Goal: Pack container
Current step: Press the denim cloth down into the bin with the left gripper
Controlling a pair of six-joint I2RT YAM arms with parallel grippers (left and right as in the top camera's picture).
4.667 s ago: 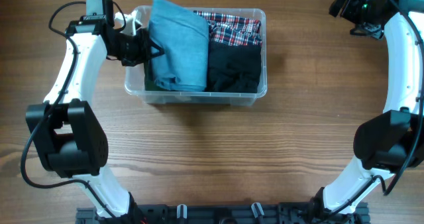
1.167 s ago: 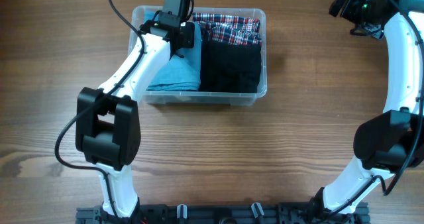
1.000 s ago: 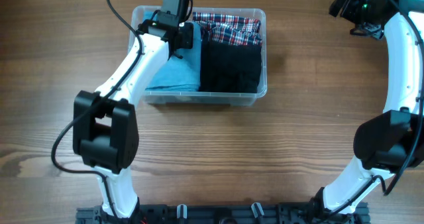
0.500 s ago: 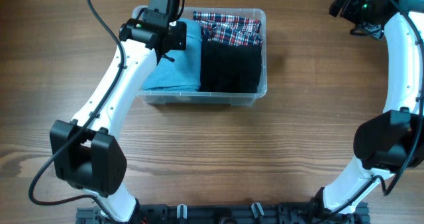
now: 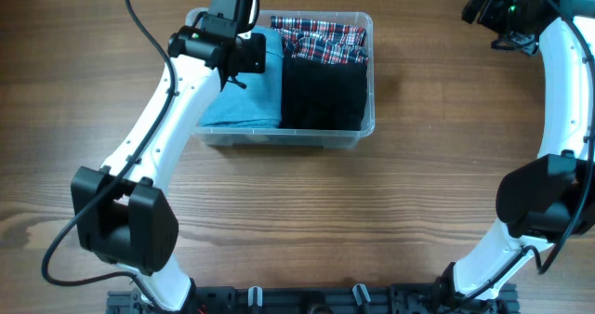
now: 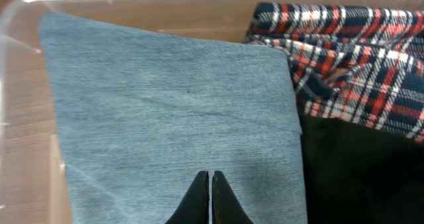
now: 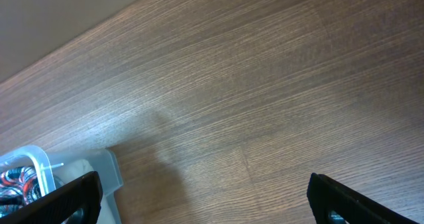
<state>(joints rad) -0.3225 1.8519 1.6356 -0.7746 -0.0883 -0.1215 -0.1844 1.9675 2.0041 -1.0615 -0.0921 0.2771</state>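
The clear plastic container (image 5: pixel 366 121) stands at the table's back centre. It holds a folded light blue denim piece (image 5: pixel 249 98) on the left, a black garment (image 5: pixel 323 93) on the right and a plaid cloth (image 5: pixel 321 37) at the back. My left gripper (image 5: pixel 244 71) is shut and empty, just above the denim (image 6: pixel 165 111); the left wrist view shows its tips (image 6: pixel 209 177) together, with the plaid cloth (image 6: pixel 358 65) to the right. My right gripper (image 7: pixel 205 191) is open wide and empty above bare table at the far right back, with the container's corner (image 7: pixel 40 164) in its view.
The wooden table (image 5: pixel 297 212) stretches in front of the container. My right arm (image 5: pixel 558 91) stands along the right edge, and both arm bases sit at the front edge.
My left arm swung from the container's left side to over the bin. The blue denim, earlier sticking up past the back rim, now lies flat inside. In the last half second my left arm moved slightly.
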